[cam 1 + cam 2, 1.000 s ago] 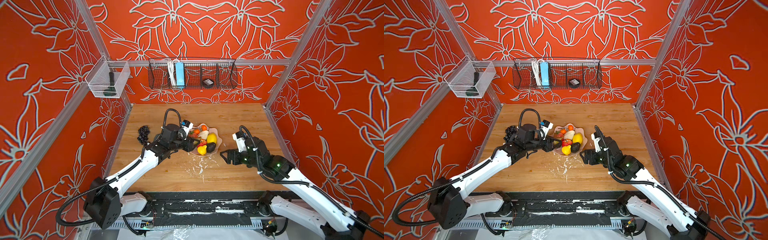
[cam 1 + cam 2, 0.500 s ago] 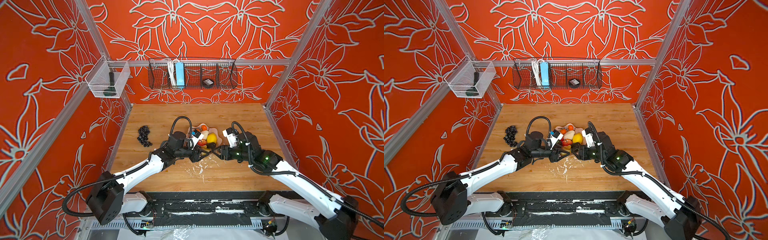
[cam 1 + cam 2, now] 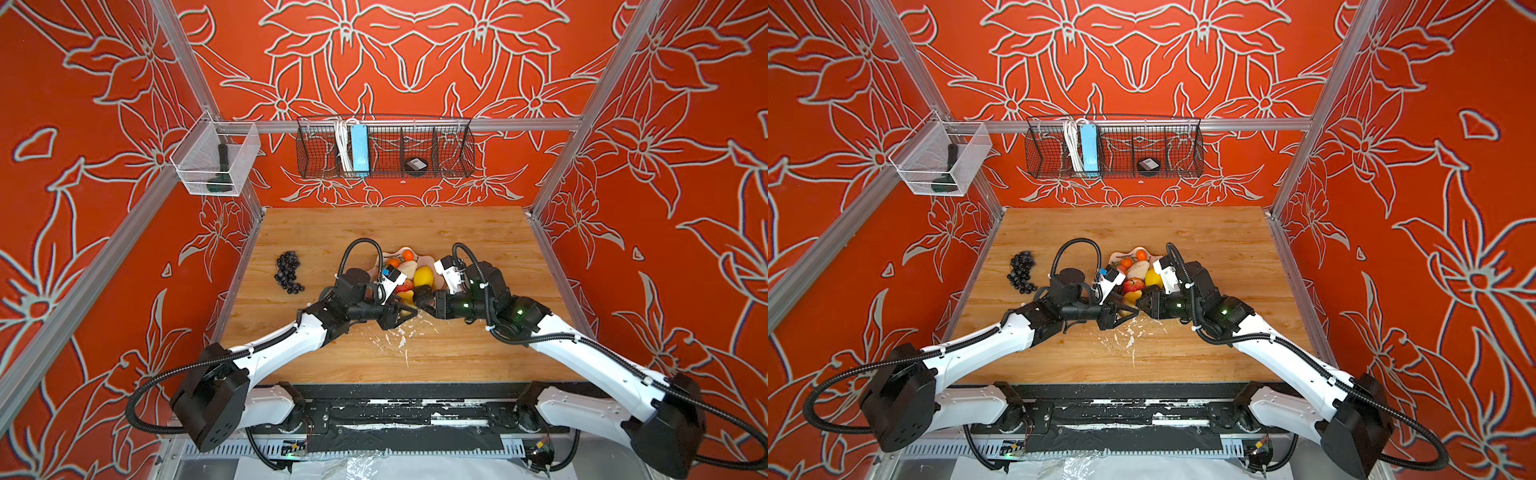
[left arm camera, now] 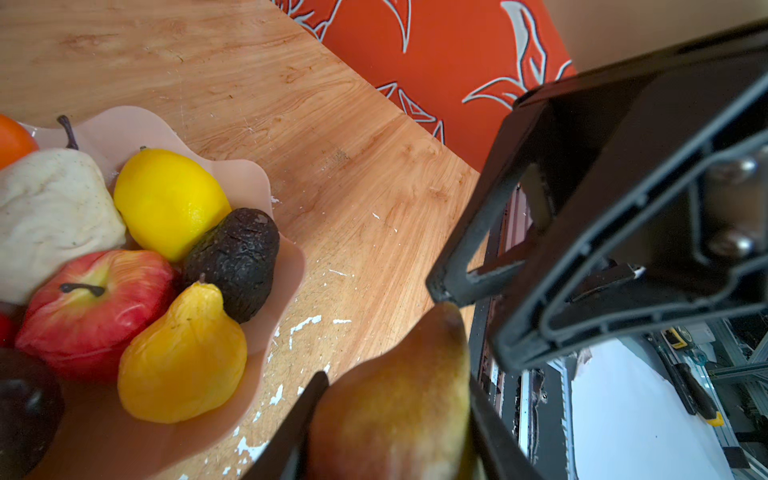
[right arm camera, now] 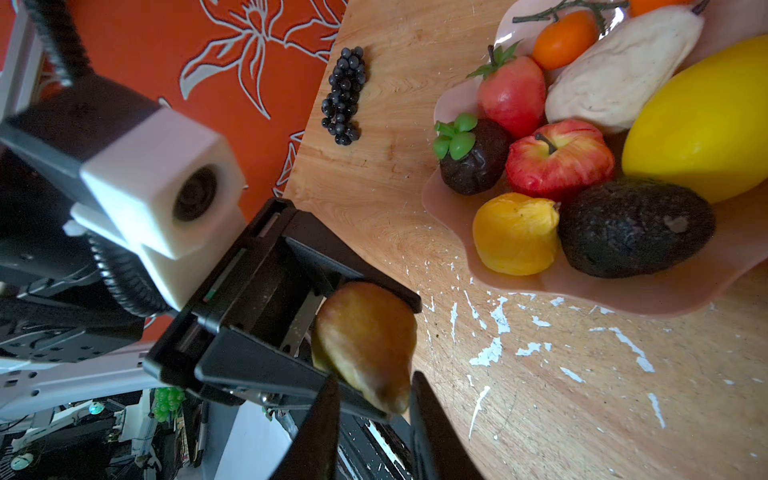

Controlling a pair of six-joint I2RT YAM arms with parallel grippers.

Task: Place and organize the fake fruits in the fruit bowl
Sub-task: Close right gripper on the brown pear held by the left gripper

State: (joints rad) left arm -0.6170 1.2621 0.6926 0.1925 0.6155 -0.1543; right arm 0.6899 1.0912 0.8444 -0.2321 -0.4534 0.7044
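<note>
A brown-yellow pear (image 4: 399, 399) (image 5: 365, 332) hangs just above the table in front of the fruit bowl (image 4: 249, 174) (image 5: 623, 299) (image 3: 428, 259). My left gripper (image 4: 395, 382) (image 3: 409, 309) (image 3: 1129, 311) is shut on its thick body. Facing it, my right gripper (image 5: 374, 382) (image 3: 419, 301) (image 3: 1140, 305) has its fingers against both sides of the pear's narrow tip. The pink scalloped bowl holds a lemon (image 4: 166, 199), an avocado (image 4: 237, 262), an apple (image 4: 91, 291), a yellow pear (image 4: 183, 353), a pale pear (image 5: 623, 70), a strawberry (image 5: 511, 91) and oranges. A black grape bunch (image 3: 287, 272) (image 3: 1021, 272) (image 5: 344, 95) lies on the table far left.
The wooden table (image 3: 457, 232) has white scratches (image 3: 399, 336) just in front of the grippers. On the back wall hangs a black wire basket (image 3: 384, 151), and a clear mesh box (image 3: 214, 160) is at the left corner. Patterned walls close three sides.
My left arm has carried the pear from the bowl's left side to its front. The right arm swung in from the right, and its jaws narrowed onto the pear's tip.
</note>
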